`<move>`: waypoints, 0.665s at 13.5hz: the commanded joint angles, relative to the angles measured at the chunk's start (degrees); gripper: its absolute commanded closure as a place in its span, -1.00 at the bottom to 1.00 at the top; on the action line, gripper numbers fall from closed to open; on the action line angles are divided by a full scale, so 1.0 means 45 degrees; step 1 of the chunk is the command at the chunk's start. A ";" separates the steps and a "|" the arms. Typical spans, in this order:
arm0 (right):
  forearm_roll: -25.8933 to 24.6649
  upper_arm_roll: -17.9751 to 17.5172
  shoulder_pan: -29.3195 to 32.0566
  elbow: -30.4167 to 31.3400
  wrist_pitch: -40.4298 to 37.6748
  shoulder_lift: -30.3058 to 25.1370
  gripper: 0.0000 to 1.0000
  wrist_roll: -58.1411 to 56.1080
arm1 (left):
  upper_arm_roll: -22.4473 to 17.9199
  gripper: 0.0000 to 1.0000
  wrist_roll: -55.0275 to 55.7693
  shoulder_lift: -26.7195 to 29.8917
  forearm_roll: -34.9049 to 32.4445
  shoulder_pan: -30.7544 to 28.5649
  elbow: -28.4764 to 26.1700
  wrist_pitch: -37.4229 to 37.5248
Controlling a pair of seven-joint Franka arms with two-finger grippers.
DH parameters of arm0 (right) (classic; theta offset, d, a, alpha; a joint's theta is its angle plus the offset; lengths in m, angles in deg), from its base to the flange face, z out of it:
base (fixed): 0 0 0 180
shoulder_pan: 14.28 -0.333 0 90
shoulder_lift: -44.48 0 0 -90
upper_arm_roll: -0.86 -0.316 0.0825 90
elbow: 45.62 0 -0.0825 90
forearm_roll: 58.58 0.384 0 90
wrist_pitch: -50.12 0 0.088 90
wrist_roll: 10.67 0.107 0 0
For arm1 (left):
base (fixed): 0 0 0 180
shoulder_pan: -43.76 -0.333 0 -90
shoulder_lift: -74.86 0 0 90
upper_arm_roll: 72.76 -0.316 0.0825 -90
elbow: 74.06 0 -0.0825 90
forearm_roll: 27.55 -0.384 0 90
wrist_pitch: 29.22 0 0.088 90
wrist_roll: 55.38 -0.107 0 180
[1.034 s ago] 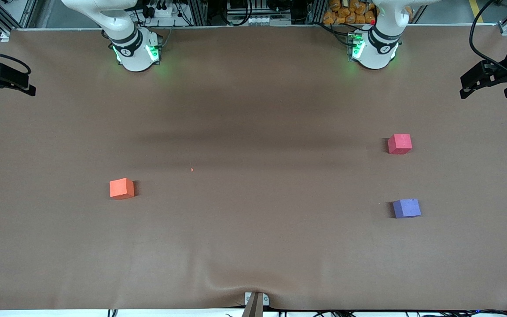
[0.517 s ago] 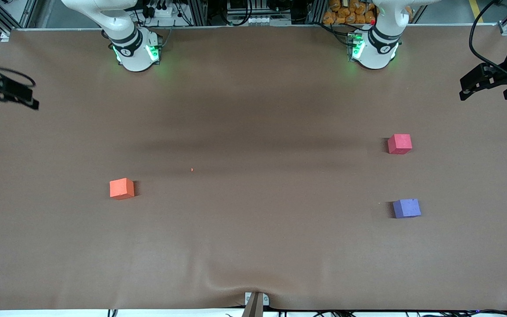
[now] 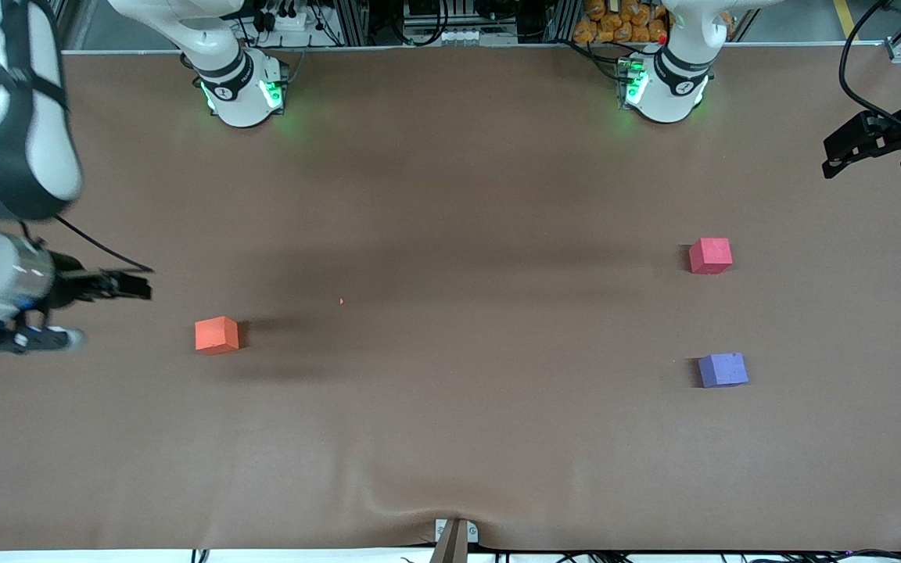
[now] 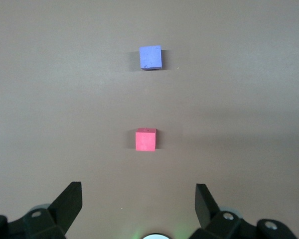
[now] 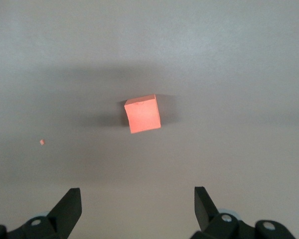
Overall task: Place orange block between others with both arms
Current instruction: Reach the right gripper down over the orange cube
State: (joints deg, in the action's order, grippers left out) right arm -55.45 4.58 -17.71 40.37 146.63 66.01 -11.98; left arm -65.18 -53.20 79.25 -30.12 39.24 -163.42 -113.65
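The orange block lies on the brown table toward the right arm's end; the right wrist view also shows this orange block. My right gripper hangs open over the table just short of it, apart from it, with nothing between its fingers. The others, a pinkish-red cube and a purple-blue cube, sit toward the left arm's end, the purple-blue one nearer the front camera. My left gripper hovers open and empty over the table's edge at that end, looking at the pinkish-red cube and the purple-blue cube.
A tiny orange speck lies on the table near the middle. A gap of bare brown cloth separates the two cubes. A small metal clamp sits at the table's front edge.
My right arm has swung in from the table's end, and its gripper now hangs close to the orange block. The left gripper has barely shifted. No block has moved.
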 commanded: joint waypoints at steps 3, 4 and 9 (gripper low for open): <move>0.0084 -0.0026 -0.0212 0.0910 0.1656 0.1559 -1.00 0.0154 | 0.0035 -1.00 -0.0249 -0.0039 0.0182 -0.0089 -0.0026 0.0053; 0.0143 -0.0027 -0.0232 0.0910 0.2124 0.1970 -1.00 0.0058 | 0.0035 -1.00 -0.0249 -0.0078 0.0162 -0.0089 0.0012 -0.0063; 0.0143 -0.0046 -0.0252 0.0890 0.3397 0.3183 -1.00 -0.1462 | 0.0035 -1.00 -0.0249 -0.0137 0.0182 -0.0089 0.0032 -0.0240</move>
State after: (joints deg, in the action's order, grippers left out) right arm -55.34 4.41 -18.97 44.90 161.28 79.18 -15.11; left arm -65.16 -53.20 78.93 -30.12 39.26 -163.61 -114.30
